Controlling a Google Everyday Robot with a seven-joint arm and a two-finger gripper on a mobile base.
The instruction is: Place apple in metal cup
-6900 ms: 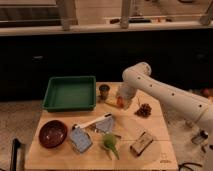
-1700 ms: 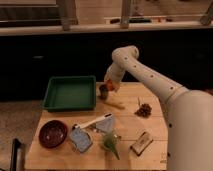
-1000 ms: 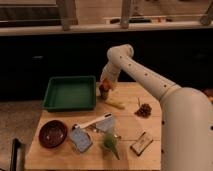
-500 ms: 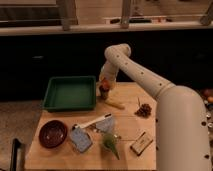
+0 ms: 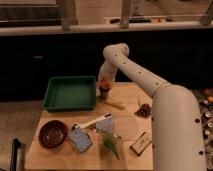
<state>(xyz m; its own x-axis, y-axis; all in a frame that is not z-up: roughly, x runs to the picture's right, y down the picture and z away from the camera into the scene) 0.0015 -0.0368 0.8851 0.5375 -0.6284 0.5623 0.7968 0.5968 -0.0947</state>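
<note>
— Above the metal cup, at the far middle of the wooden table: what are the fingers doing?

— They pinch the apple, a small orange-red fruit, which sits right at the rim of the cup, touching it or just over it; I cannot tell which. The gripper points down over the cup, just right of the green tray.

— And the arm behind it?

— The white arm rises from the gripper to an elbow at the far side, then sweeps down to the right and near, filling the right edge of the view.

— What else lies on the table?

— A pale yellow piece lies just near and right of the cup. A brown pinecone-like cluster sits farther right, beside the arm. At the near left stands a dark red bowl. Right of it lie a blue-grey packet, a white utensil, a green pear-shaped object and, near right, a small tan block.
</note>
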